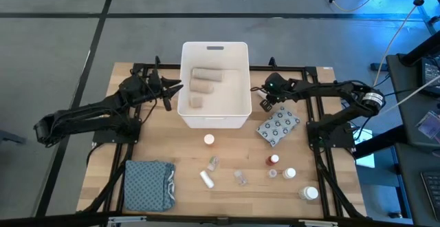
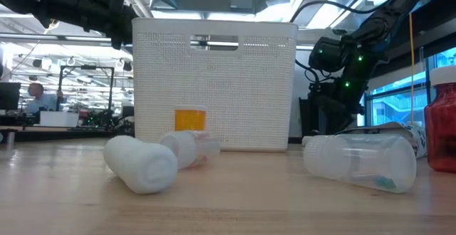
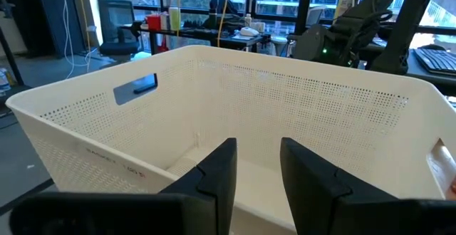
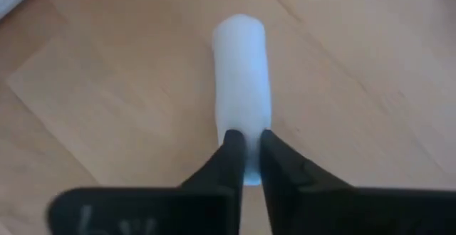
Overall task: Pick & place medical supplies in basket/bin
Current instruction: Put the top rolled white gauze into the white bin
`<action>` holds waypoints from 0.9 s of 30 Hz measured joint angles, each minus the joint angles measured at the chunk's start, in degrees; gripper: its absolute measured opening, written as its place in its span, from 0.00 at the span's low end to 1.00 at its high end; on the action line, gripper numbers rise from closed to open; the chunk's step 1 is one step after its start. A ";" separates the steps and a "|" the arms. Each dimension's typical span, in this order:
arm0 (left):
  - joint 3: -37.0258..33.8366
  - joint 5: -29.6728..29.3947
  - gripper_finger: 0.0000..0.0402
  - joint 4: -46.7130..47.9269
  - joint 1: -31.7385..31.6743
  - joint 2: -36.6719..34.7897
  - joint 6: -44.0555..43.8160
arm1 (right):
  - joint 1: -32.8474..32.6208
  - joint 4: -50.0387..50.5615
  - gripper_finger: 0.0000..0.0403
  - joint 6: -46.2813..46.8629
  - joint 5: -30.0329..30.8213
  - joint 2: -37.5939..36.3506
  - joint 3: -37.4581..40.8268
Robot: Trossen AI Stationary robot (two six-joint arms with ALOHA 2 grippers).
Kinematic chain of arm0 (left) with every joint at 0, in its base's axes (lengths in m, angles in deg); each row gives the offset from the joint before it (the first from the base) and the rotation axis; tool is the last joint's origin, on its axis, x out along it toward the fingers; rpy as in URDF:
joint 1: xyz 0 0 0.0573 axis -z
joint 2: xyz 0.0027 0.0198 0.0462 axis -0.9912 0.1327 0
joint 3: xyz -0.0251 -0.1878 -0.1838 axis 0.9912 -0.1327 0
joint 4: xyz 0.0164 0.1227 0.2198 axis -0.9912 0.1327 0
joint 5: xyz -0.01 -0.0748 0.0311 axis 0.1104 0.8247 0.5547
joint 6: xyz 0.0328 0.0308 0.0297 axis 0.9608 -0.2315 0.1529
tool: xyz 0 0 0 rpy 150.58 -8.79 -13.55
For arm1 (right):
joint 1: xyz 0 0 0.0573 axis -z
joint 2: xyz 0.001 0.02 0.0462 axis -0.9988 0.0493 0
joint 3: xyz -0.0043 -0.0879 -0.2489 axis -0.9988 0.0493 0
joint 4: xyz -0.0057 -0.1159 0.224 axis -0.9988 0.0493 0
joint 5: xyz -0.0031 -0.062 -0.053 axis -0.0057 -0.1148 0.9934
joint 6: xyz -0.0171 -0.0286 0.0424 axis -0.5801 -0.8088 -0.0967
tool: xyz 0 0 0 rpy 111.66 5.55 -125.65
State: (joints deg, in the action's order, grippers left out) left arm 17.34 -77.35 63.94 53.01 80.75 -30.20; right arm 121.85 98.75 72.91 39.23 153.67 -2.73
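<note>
The white basket/bin (image 1: 214, 119) stands at the far middle of the table with three beige bandage rolls (image 1: 203, 81) on its floor. My left gripper (image 3: 256, 149) hovers open at the bin's left rim (image 3: 85, 103), with nothing between its fingers. Just right of the bin, my right gripper (image 4: 247, 141) is shut on a white cylinder (image 4: 241, 71) that lies on the wood. More medical supplies lie nearer: a grey dotted packet (image 1: 277, 126), an orange bottle (image 1: 208, 139), a red bottle (image 1: 273, 159), white bottles (image 1: 206, 179) and clear vials (image 1: 240, 177). My right gripper pinches the white cylinder's near end (image 4: 246, 117) between its two fingers. They come slanting down from above, roughly in line with the cylinder's length. The cylinder lies flat on the table, and its far end (image 4: 239, 28) points away from the gripper.
A folded blue-grey cloth (image 1: 148, 184) lies at the near left. A white roll (image 2: 142, 165) and clear vials (image 2: 360, 160) lie on their sides close to the near edge. The arms' black frames (image 1: 323, 127) flank the bin. Bare wood shows between bin and supplies.
</note>
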 joint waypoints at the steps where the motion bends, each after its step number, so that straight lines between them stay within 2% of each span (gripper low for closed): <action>1: 0.02 0.00 0.25 0.00 0.00 0.00 0.00 | 0.00 -0.02 0.03 -0.43 0.05 -0.04 0.00; 4: 0.01 -0.02 0.25 0.01 0.00 0.00 0.00 | 0.00 0.44 0.02 0.15 0.04 -0.55 -0.10; 7: 0.01 -0.05 0.25 0.02 0.00 0.00 0.00 | -0.03 6.05 0.01 2.27 1.18 -2.40 -2.59; 13: 0.01 -0.15 0.25 0.02 0.00 0.00 0.00 | -0.63 19.77 0.01 5.25 11.77 -9.45 -12.40; 17: 0.02 -0.15 0.25 0.02 0.00 0.00 0.00 | -2.07 23.69 0.01 4.88 17.70 -14.01 -21.93; 19: 0.00 -0.15 0.25 0.02 0.00 0.01 0.00 | -3.10 21.36 0.00 2.18 17.27 -15.20 -26.75; 22: 0.02 -0.15 0.25 0.02 0.00 0.00 0.00 | -4.97 14.63 0.00 -1.92 11.40 -14.88 -33.24; 25: 0.02 -0.15 0.25 0.01 0.00 0.01 0.00 | -7.05 8.57 0.00 -7.13 5.35 -11.82 -39.47; 27: 0.00 -0.15 0.25 0.00 0.00 0.01 0.00 | -8.38 7.92 0.00 -10.35 3.25 -8.19 -44.44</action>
State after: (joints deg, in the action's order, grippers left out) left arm 17.34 -77.50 63.94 53.01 80.76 -30.20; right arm 113.47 106.67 62.56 42.48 145.49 -47.18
